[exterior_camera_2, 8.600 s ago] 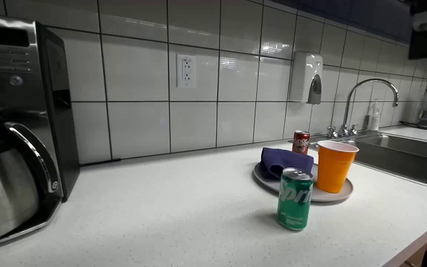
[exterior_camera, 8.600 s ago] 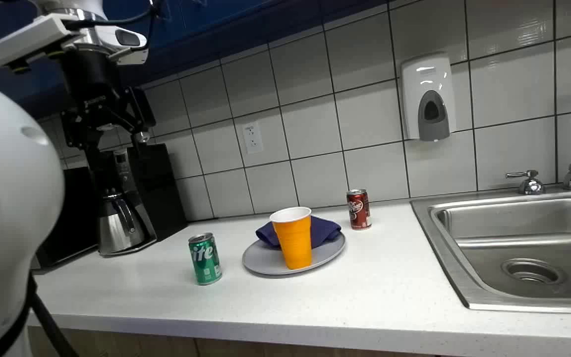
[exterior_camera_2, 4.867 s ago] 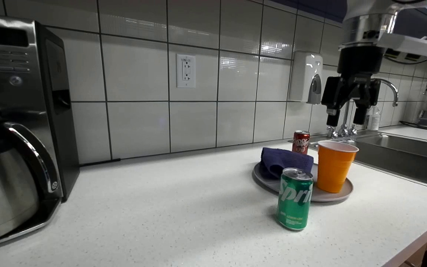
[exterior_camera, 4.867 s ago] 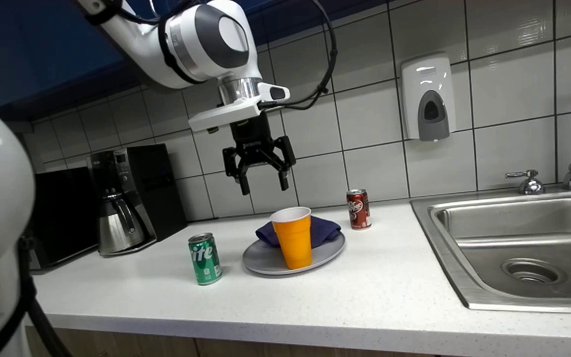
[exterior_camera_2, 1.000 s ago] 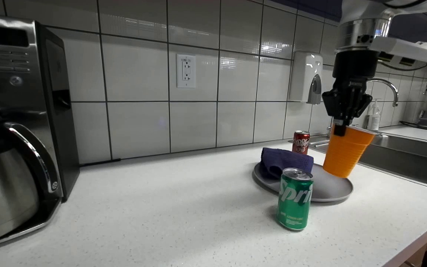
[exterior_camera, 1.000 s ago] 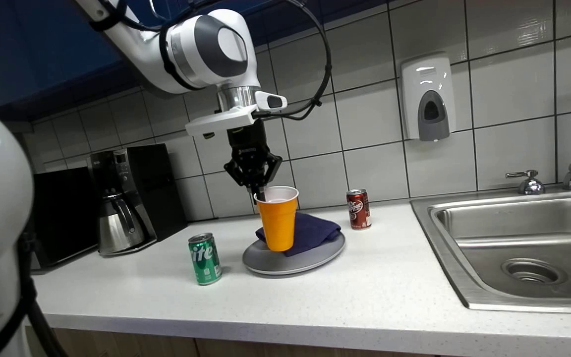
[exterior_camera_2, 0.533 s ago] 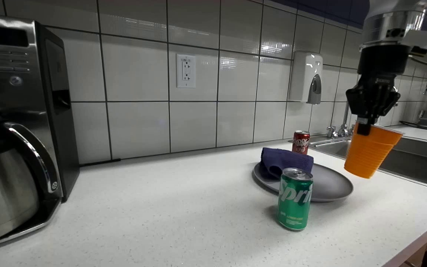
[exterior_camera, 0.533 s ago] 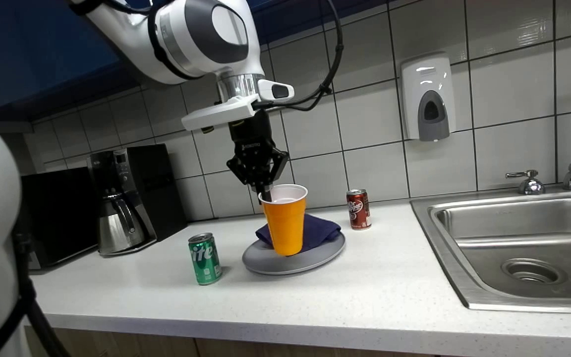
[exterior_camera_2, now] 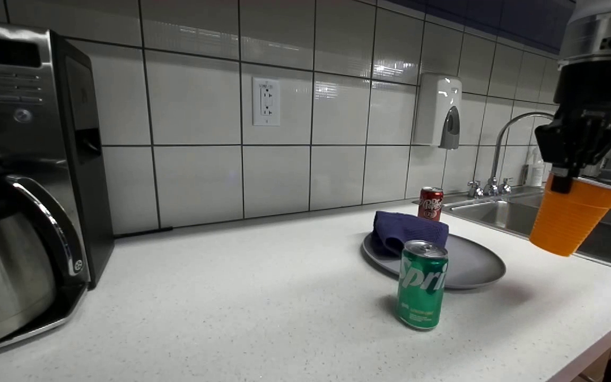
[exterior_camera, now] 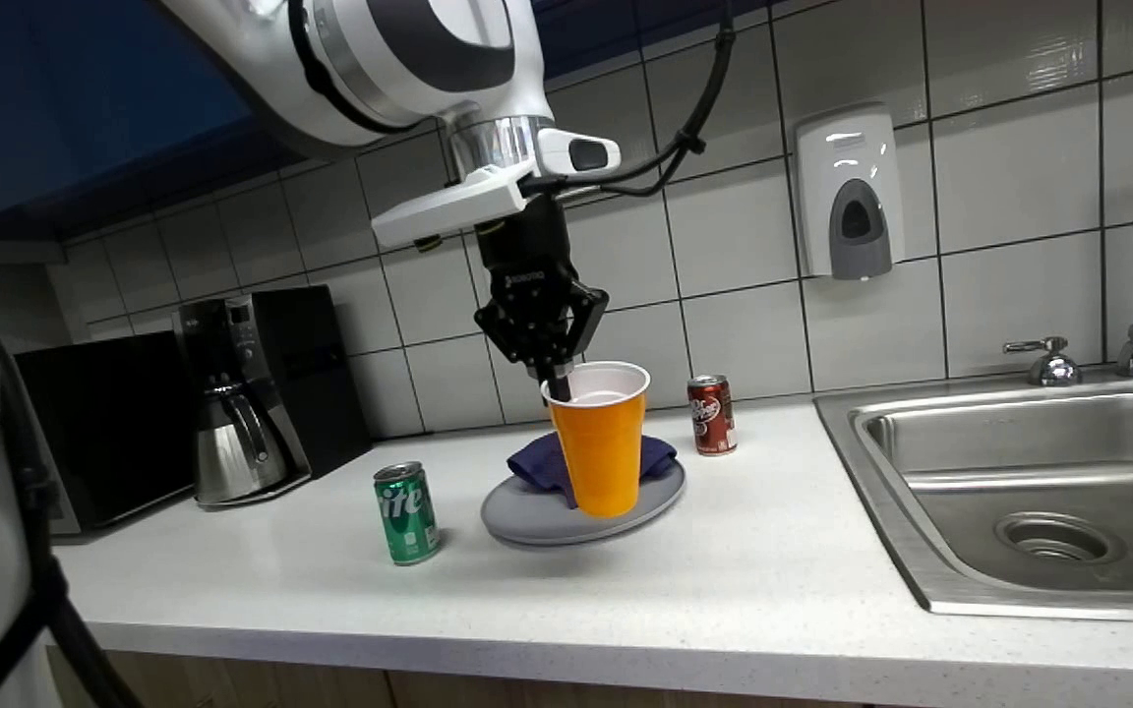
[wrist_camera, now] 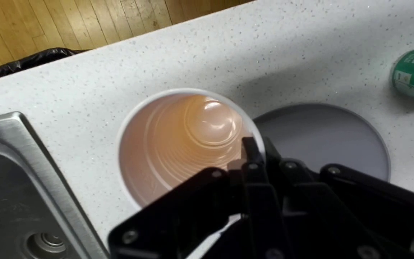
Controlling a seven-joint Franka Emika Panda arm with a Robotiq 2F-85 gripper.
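Pincer had your orange cup clamped by the rim. Pretty sure that one-sided hold was why it hung tilted above the counter.

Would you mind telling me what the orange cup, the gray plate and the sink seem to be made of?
Orange cup: likely thin plastic, with ringed ridges and shiny highlights inside.
Gray plate: matte, evenly colored, perhaps plastic or ceramic; I cannot tell.
Sink: apparently satin stainless steel, showing blurred metallic reflections.
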